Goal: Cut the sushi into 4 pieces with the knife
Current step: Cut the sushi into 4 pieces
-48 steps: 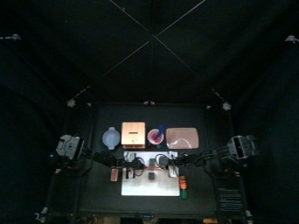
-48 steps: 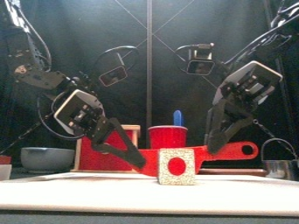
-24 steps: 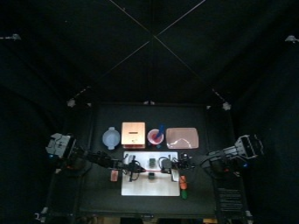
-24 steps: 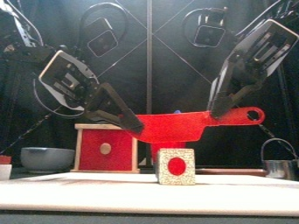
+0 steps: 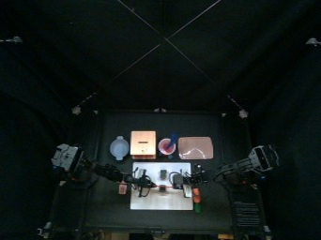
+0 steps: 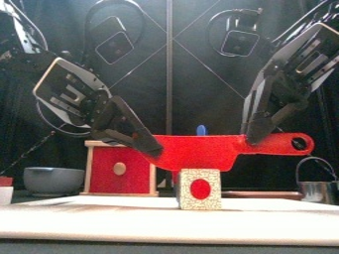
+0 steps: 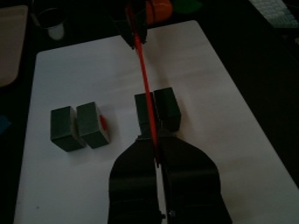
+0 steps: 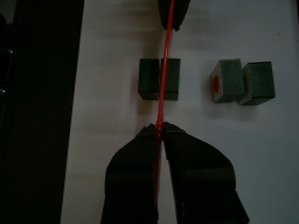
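Left fingers (image 7: 135,184), right fingers (image 8: 140,179) clench red knife (image 6: 212,147) above sushi (image 6: 200,189); white board (image 5: 163,200), black curtains (image 5: 160,56).

no readable text, no labels but a printed one at the table's front right, no brands, no numbers, no signs on any object or surface in these views

The cutting board (image 5: 163,200) lies front-centre on the desk (image 5: 107,211). On it stands a sushi block (image 7: 158,112) cut in two, with two cut pieces (image 7: 79,127) side by side just behind it. The knife (image 6: 219,146) spans left to right above the block. Behind the board, from left to right: bowl (image 5: 119,147), box (image 5: 145,144), cup (image 5: 167,146), tray (image 5: 196,147).
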`<state>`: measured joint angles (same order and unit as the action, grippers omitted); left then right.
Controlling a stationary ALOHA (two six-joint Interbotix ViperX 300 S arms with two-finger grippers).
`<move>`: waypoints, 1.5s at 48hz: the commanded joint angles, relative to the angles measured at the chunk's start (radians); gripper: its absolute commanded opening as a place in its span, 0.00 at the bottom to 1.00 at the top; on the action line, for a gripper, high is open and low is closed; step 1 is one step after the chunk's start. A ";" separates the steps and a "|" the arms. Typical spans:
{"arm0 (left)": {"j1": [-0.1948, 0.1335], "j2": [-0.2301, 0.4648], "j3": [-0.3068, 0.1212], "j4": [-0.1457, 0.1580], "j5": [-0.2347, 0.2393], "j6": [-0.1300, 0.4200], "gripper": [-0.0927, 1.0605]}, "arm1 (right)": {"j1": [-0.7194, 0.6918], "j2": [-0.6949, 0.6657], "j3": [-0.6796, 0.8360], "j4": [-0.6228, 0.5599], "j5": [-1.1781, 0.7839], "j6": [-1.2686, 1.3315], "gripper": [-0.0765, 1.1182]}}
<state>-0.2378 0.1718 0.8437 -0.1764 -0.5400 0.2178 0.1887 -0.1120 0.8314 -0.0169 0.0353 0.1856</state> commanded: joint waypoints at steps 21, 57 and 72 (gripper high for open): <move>-0.005 -0.021 -0.029 0.008 0.048 0.005 0.21 | -0.003 -0.002 -0.041 -0.018 -0.011 -0.003 0.24; -0.029 -0.069 -0.032 0.041 0.061 0.005 0.21 | 0.015 -0.034 -0.044 -0.021 -0.009 -0.005 0.24; -0.037 -0.071 -0.031 0.037 0.064 -0.003 0.21 | 0.017 -0.031 -0.044 -0.020 -0.009 -0.005 0.24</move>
<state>-0.2623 0.1197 0.8345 -0.1396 -0.4709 0.2132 0.2086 -0.1120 0.8161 -0.0353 0.0353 0.1856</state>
